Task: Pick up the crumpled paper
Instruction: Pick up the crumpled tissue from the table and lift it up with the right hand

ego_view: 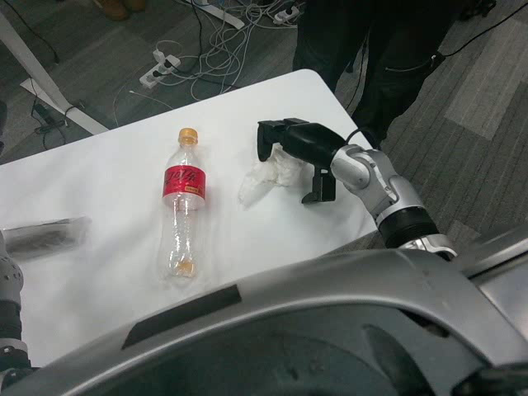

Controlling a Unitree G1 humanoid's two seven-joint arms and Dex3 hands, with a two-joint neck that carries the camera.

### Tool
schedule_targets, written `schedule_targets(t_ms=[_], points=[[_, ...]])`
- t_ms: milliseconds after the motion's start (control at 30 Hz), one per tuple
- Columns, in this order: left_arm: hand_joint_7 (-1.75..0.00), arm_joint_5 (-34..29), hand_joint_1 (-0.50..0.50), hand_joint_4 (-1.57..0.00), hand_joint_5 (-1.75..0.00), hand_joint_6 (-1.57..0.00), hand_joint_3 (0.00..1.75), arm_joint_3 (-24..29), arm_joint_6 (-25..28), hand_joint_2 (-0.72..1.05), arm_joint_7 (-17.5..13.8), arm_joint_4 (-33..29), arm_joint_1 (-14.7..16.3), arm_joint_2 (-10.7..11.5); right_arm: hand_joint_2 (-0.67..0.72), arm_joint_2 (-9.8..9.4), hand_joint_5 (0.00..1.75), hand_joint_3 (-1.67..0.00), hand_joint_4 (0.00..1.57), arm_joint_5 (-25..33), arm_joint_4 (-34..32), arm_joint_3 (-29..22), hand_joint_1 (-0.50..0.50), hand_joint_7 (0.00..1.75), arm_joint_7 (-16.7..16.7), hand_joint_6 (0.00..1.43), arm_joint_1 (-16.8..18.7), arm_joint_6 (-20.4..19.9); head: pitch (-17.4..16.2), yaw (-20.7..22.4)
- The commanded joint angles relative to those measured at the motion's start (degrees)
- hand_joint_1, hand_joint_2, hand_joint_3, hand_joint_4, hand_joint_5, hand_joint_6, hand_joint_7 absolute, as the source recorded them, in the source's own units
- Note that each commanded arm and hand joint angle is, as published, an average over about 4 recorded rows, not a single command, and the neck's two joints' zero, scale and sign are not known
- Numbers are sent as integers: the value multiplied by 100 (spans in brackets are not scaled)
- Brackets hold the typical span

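Note:
The crumpled paper (262, 178), white, lies on the white table (107, 181) near its right edge. My right hand (299, 153) arches over the paper's right part, with fingers (268, 140) hanging down on the far side and the thumb (318, 186) down on the near side. The hand touches the paper, whose left end still lies on the table. A grey item in clear plastic wrapping lies at the table's left edge; my left hand is out of view.
An empty plastic bottle (182, 206) with a red label and orange cap lies left of the paper. A person in dark trousers (371, 49) stands past the table's far right corner. Cables and a power strip (161, 70) lie on the floor.

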Motion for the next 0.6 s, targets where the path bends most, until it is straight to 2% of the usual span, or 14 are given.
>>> schedule_targets(t_ms=[33,233,367,600], points=[[0,-53,-31,-26,0,0,0,-16,-58,78,12,58,-103,-12,-16,72,10,-119,0,-77,84,-8,50,161,68,0,215,212,-9,-9],[0,-53,-30,-26,0,0,0,-46,-58,78,12,146,-169,-17,-16,33,10,-119,0,72,-228,36,50,161,77,0,220,528,-23,-25],[0,-53,-30,-26,0,0,0,-51,-58,78,12,170,-182,-23,-16,6,0,-119,0,121,-353,73,50,164,84,0,224,605,-22,-26],[0,-51,-28,-26,0,0,0,-51,-58,78,12,190,-193,-41,-16,-51,10,-121,0,202,-674,161,50,161,117,0,233,843,-22,-26]])
